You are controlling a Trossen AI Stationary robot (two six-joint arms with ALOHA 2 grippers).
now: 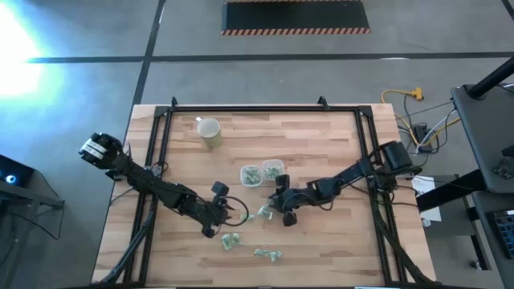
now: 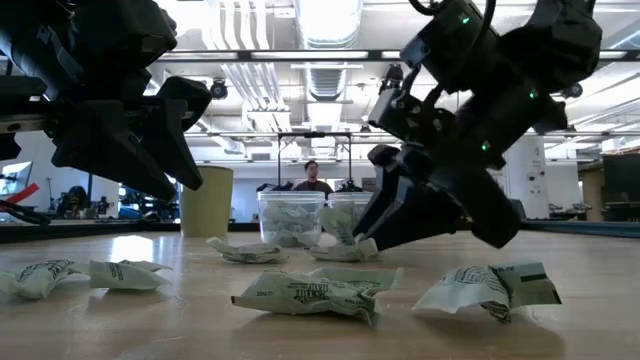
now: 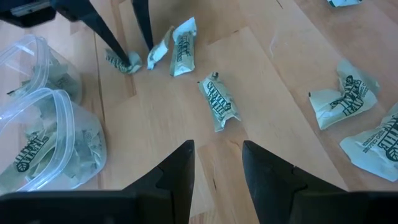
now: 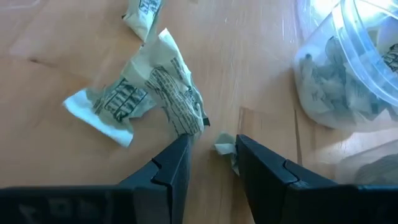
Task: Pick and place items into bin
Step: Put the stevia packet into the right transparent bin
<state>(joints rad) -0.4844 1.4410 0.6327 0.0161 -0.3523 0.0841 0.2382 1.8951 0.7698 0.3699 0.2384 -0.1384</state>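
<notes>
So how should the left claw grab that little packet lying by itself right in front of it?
The left gripper is open above the table. That packet lies flat and alone, long and narrow. Best to come straight down from above and pinch across its narrow middle, fingers on the two long sides. Its crinkly ends look too thin and floppy to hold well.

Both arms are black and jointed. The left arm has a pale end cap. The right arm shows small green lights. Fingers are dark, flat, tapered.
</notes>
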